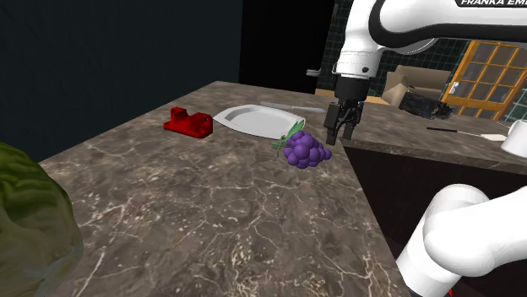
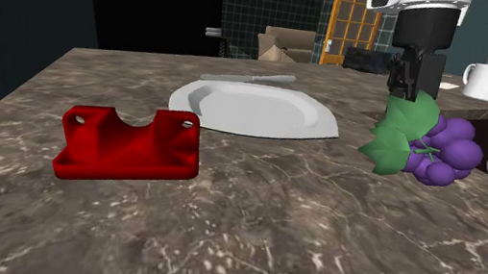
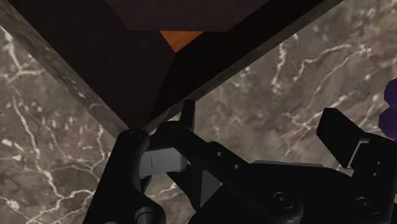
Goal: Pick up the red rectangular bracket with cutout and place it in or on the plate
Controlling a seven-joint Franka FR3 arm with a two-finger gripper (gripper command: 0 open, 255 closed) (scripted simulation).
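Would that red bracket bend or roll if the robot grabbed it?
Probably stiff: the red bracket looks thick and solid. Unlikely to roll, since it sits flat on the counter. Its glossy surface may be slippery.

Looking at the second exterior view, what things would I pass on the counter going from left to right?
Red bracket → white plate → purple grapes.
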